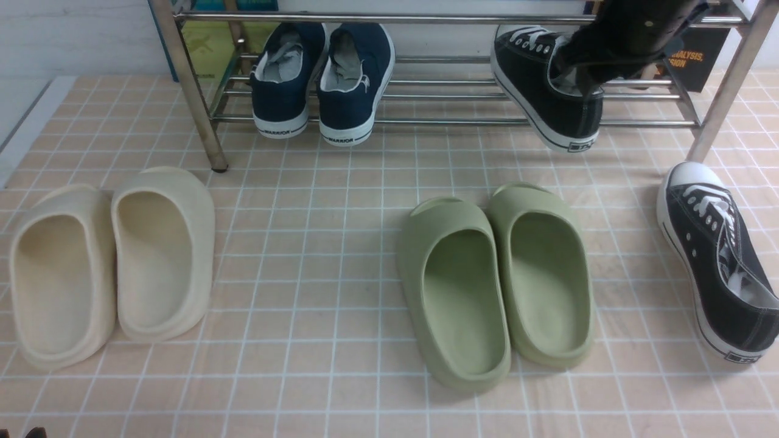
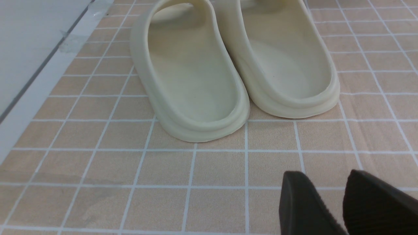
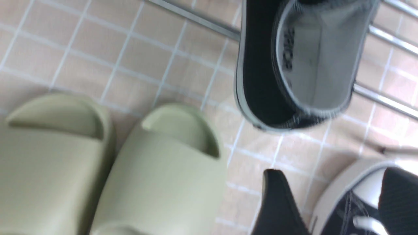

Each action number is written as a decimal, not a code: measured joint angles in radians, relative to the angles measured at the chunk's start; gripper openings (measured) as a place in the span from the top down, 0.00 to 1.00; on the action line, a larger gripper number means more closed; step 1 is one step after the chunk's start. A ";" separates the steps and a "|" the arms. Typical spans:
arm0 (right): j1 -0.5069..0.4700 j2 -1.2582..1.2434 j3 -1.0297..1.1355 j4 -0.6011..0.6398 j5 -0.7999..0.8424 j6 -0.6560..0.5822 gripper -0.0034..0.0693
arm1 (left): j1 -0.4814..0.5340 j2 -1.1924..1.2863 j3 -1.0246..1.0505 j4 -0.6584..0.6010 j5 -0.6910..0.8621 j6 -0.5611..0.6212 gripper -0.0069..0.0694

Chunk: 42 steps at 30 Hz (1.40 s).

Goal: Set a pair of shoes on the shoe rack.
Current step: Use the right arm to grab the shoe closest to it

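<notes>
One black canvas shoe (image 1: 551, 100) of the pair lies on the shoe rack (image 1: 456, 121) at its right end, heel hanging over the front rail. Its grey lining shows in the right wrist view, where the shoe (image 3: 313, 58) rests across a rack rail (image 3: 196, 18). My right gripper (image 1: 578, 70) hovers over that shoe's opening, jaws partly open and empty, right gripper (image 3: 329, 173). The other black shoe (image 1: 718, 255) lies on the floor at the right by the rack's leg, its toe (image 3: 346, 192) visible between my fingers. My left gripper (image 2: 326, 182) is open above bare tiles.
Navy slip-on sneakers (image 1: 322, 79) sit on the rack's left part. Green slides (image 1: 496, 280) lie mid-floor, cream slides (image 1: 112, 261) at the left, just ahead of my left gripper. The rack's upright legs (image 1: 195, 91) stand at both ends.
</notes>
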 joint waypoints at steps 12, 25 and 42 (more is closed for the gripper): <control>-0.085 -0.283 0.580 0.120 0.000 -0.002 0.38 | 0.000 0.000 0.000 0.012 0.000 0.000 0.60; -0.165 -0.507 1.102 0.040 -0.324 0.116 0.38 | 0.000 0.000 0.000 0.016 0.000 0.000 0.60; -0.165 -0.382 1.108 -0.017 -0.421 0.134 0.94 | 0.000 0.000 0.000 0.020 0.000 0.000 0.60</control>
